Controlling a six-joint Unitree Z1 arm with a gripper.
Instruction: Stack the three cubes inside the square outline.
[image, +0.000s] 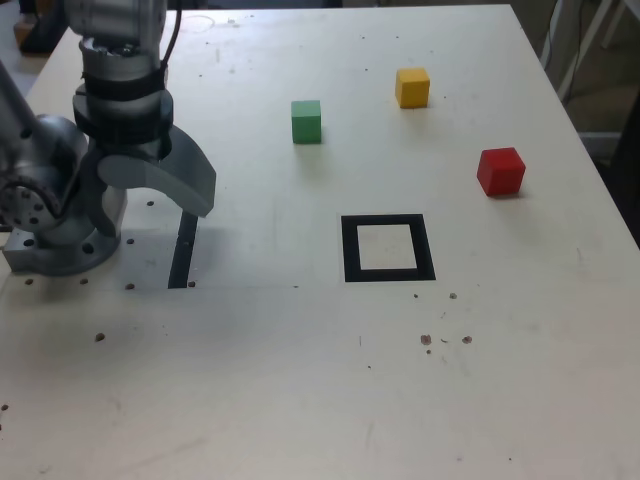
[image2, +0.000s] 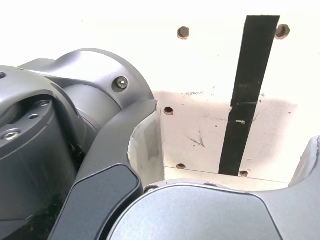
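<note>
1. we judge the task at its very start: the pincer hangs with its jaws spread wide and nothing between them, over the black strip at the exterior view's left, beside the arm's own base.
2. no cube is in the outline yet; its pale centre is bare. it lies flat on the tabletop, well apart from the pincer, toward the exterior view's right.
3. all three cubes sit singly, none touching another. the green cube is the nearest to the pincer, off to its right and farther up the tabletop in the exterior view; the yellow cube is beyond that; the red cube is farthest, past the outline.
4. the next move, as we see it, calls for carrying the open pincer across to one cube, lining the jaws with two opposite faces, then lowering around it.
5. the cubes have no long axis; each rests flat on a face, upright. the green one's edges look roughly square to the outline's sides, while the red one is turned slightly.
6. the wrist view shows only the strip and the arm's body, no cube.
</note>
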